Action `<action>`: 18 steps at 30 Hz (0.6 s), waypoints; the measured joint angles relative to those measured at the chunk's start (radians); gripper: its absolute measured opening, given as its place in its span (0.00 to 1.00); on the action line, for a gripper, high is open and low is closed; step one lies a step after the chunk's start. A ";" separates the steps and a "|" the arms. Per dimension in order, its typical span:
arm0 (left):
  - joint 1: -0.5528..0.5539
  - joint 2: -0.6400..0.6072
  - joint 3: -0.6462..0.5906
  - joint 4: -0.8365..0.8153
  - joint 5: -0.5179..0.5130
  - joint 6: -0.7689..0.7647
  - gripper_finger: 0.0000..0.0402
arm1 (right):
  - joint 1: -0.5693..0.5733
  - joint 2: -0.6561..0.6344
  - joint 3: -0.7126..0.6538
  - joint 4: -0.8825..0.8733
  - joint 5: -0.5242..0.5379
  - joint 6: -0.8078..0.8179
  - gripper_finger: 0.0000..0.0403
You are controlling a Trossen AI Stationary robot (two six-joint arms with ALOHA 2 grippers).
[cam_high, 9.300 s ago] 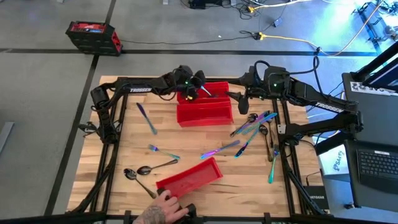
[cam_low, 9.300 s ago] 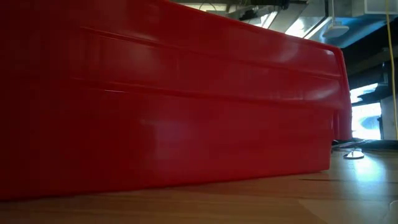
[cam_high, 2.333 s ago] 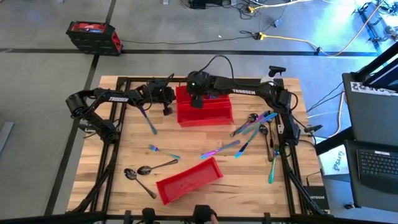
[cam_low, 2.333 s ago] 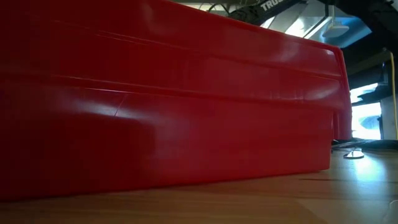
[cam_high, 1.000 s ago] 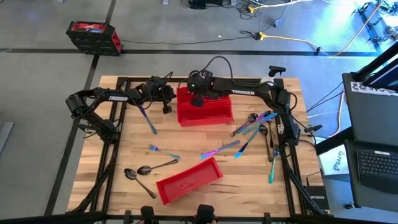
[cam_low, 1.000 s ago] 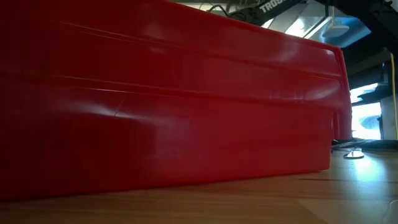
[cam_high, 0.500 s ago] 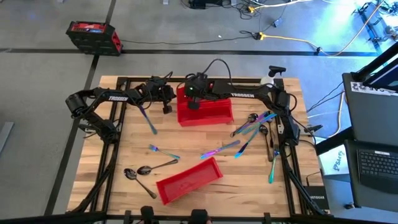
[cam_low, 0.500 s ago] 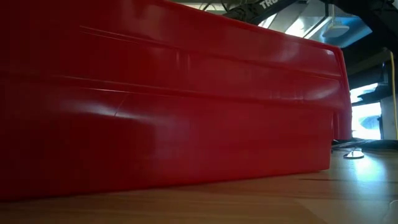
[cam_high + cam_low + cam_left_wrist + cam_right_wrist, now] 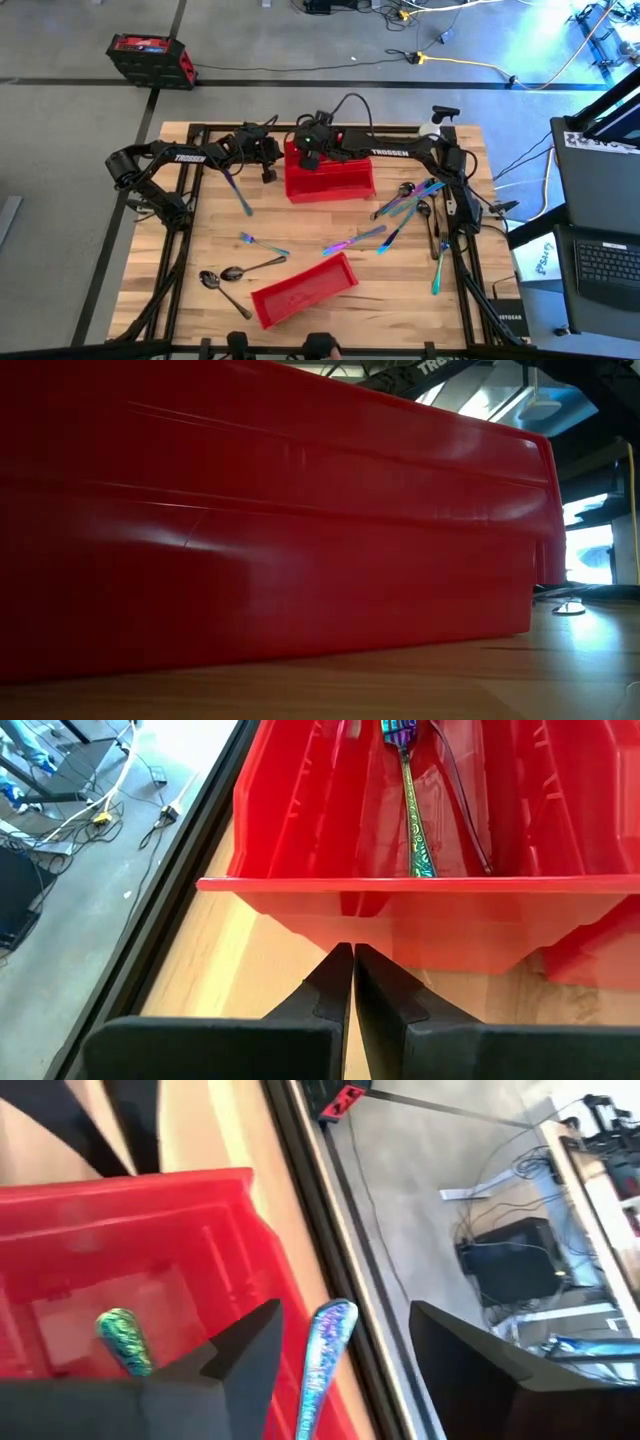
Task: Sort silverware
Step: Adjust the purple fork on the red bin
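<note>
Above the far red bin (image 9: 330, 178), the right gripper (image 9: 340, 1370) gapes, an iridescent handle (image 9: 325, 1342) between its fingers.

Two red bins (image 9: 330, 178) (image 9: 303, 290) sit side by side on the wooden table (image 9: 200, 240), a third well apart.

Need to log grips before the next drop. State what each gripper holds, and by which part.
Left gripper: shut, holding nothing. Right gripper: open over the red bin; an iridescent utensil sits between its fingers, looking released; any remaining contact cannot be told.
</note>
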 joint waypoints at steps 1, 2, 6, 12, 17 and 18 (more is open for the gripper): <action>0.000 0.000 0.000 0.000 0.000 0.000 0.00 | -0.001 0.000 0.000 0.000 -0.003 0.005 0.51; 0.000 0.000 0.000 0.000 0.001 0.000 0.00 | -0.002 0.000 0.000 0.000 -0.007 0.011 0.51; 0.000 0.000 0.000 0.000 0.002 0.000 0.00 | -0.021 0.009 0.001 0.017 -0.040 0.021 0.51; 0.000 0.000 0.000 0.000 0.003 0.000 0.00 | -0.043 0.026 0.001 0.017 -0.071 0.044 0.50; 0.000 0.000 0.000 0.000 0.003 -0.001 0.00 | -0.048 0.028 0.001 0.004 -0.071 0.048 0.38; 0.000 0.000 0.000 0.000 0.003 -0.001 0.00 | -0.048 0.028 0.001 -0.001 -0.071 0.049 0.34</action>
